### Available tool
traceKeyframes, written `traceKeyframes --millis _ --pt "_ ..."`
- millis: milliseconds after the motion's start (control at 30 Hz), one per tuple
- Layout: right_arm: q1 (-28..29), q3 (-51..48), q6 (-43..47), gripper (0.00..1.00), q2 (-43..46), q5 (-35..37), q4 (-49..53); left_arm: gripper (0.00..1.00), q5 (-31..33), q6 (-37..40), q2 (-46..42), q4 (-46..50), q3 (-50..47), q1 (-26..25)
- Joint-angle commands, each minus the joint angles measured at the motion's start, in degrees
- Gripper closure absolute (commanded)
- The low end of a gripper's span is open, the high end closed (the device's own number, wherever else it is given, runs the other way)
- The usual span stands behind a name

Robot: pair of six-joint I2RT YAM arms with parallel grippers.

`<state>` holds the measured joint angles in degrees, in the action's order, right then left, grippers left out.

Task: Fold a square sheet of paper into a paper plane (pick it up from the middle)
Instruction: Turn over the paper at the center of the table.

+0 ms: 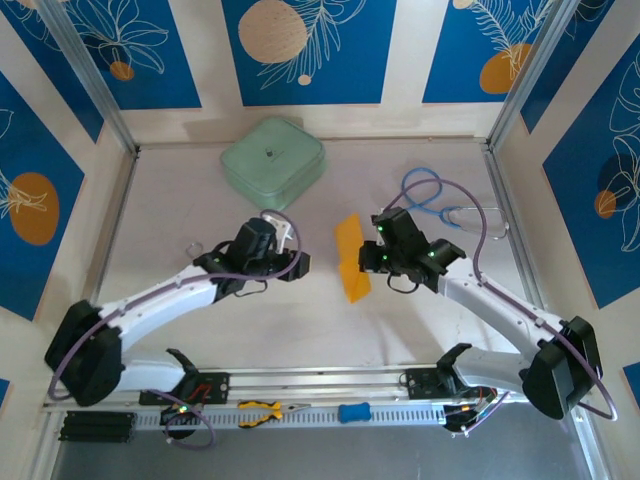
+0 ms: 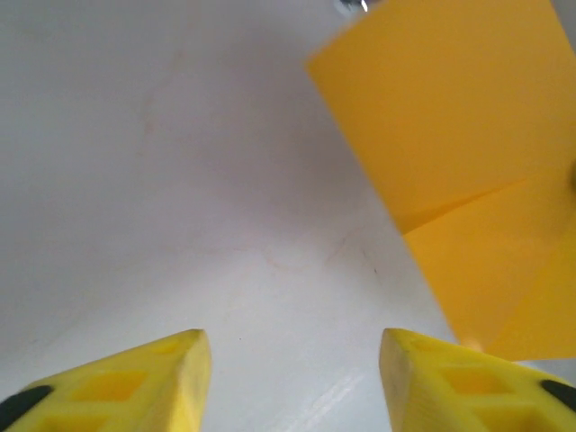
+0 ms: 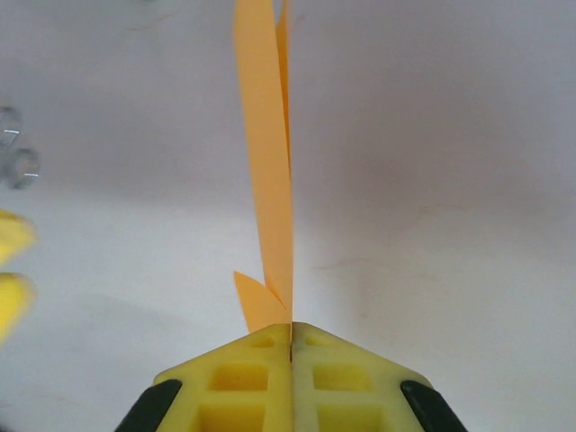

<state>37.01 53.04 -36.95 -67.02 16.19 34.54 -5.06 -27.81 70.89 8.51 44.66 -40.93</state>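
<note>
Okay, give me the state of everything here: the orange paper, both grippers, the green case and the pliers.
square sheet of paper: partly folded, creased, one edge pinched in the right gripper.
right gripper: shut on the paper.
left gripper: open, empty, apart from the paper.
mint-green case: closed, lying flat at the far side of the table.
pliers: lying on the front rail, untouched.
</note>
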Motion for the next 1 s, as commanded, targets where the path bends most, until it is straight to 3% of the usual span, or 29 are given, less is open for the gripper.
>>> traceKeyframes --millis 0,233,367,600,767,967 --pt "2.70 5.81 1.90 0.94 -3.56 17.37 17.44 0.43 8.19 0.53 -5.20 2.88 -3.06 1.63" --pt "9.54 18.27 -7.53 0.99 -22.27 36.58 30.62 0.41 16.28 -2.59 -13.78 8.28 -5.82 3.49" --pt "13.45 23.49 -12.26 0.99 -32.56 40.05 33.36 0.38 22.50 -4.87 -20.31 10.69 -8.03 4.64" --pt "17.35 27.90 -8.14 0.98 -42.54 28.55 24.19 0.34 30.02 -6.18 -26.39 15.68 -7.99 6.29" --pt "18.00 31.35 -5.80 0.94 -46.42 18.94 19.38 0.33 29.55 -6.85 -27.39 15.66 -8.60 6.86" --pt "15.33 27.36 -3.22 0.83 -42.55 1.10 6.15 0.33 26.94 -7.46 -26.54 15.55 -8.54 6.93"
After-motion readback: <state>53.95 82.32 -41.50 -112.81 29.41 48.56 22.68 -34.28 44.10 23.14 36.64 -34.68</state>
